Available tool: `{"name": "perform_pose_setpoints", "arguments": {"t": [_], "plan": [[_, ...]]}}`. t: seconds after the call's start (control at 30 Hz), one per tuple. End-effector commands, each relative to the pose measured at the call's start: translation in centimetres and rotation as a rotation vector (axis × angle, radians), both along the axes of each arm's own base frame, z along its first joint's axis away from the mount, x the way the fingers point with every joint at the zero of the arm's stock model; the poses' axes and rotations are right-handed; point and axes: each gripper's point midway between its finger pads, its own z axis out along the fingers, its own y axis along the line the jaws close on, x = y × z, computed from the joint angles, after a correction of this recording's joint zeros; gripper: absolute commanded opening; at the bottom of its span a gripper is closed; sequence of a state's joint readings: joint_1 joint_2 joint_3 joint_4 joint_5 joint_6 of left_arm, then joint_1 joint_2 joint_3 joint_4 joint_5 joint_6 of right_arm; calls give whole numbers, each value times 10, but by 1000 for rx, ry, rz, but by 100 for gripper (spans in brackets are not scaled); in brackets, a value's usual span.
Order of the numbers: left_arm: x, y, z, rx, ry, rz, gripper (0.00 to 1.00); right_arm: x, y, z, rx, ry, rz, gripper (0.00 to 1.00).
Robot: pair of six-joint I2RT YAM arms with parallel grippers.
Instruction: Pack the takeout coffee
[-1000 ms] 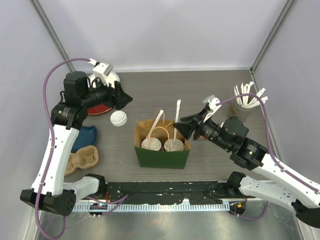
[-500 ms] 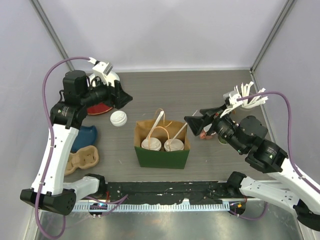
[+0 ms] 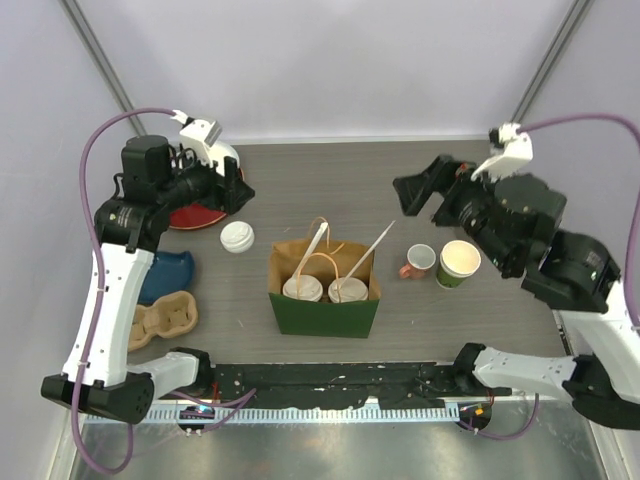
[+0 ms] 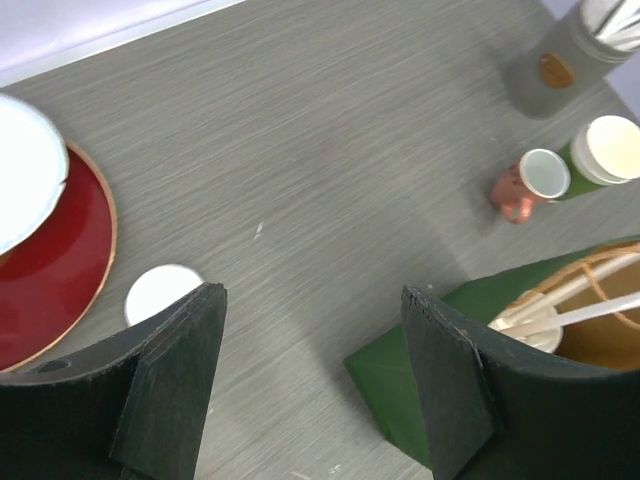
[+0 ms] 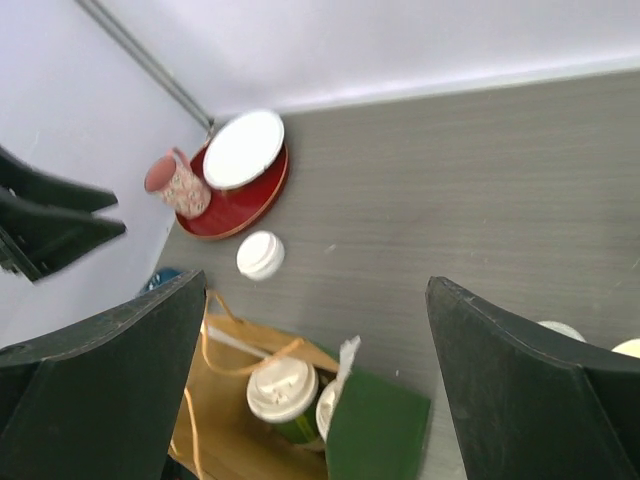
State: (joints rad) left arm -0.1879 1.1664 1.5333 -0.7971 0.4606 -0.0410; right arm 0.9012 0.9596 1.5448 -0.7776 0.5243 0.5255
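Observation:
The takeout coffee is two white-lidded green cups (image 3: 302, 289) (image 3: 347, 290) standing side by side inside the green and brown paper bag (image 3: 323, 312). Two wrapped straws (image 3: 371, 249) lean out of the bag. The right wrist view looks down on one lidded cup (image 5: 282, 388), while a green bag flap half hides the other (image 5: 325, 410). My right gripper (image 3: 425, 190) (image 5: 315, 390) hangs open and empty, high over the table's back right. Beside the red plate, my left gripper (image 3: 232, 190) (image 4: 312, 380) is open and empty, left of the bag (image 4: 420, 350).
A loose white lid (image 3: 237, 237) lies left of the bag. A red plate (image 3: 195, 212) holds a white dish (image 5: 244, 148) and a floral mug (image 5: 178, 183). A pink-handled mug (image 3: 418, 261) and a lidless green cup (image 3: 459, 263) stand right of the bag. A cardboard carrier (image 3: 165, 320) sits front left.
My right gripper opened, let go of the straw, which now leans in the bag, and pulled up and back to the right, uncovering the mug and lidless cup. The left arm shifted slightly left.

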Motion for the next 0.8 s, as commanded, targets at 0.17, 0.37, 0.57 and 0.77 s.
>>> {"name": "perform_pose_setpoints", "arguments": {"t": [0.17, 0.37, 0.57, 0.77], "plan": [[12, 70, -13, 106, 44, 311, 84, 92, -40, 28, -67, 235, -209, 99], [8, 101, -38, 131, 115, 459, 97, 157, -86, -11, -136, 328, -341, 99], [2, 105, -50, 132, 163, 462, 100, 165, -99, -38, -222, 360, -299, 100], [8, 111, -66, 120, 214, 476, 100, 145, -87, -51, -218, 386, -189, 100]]}}
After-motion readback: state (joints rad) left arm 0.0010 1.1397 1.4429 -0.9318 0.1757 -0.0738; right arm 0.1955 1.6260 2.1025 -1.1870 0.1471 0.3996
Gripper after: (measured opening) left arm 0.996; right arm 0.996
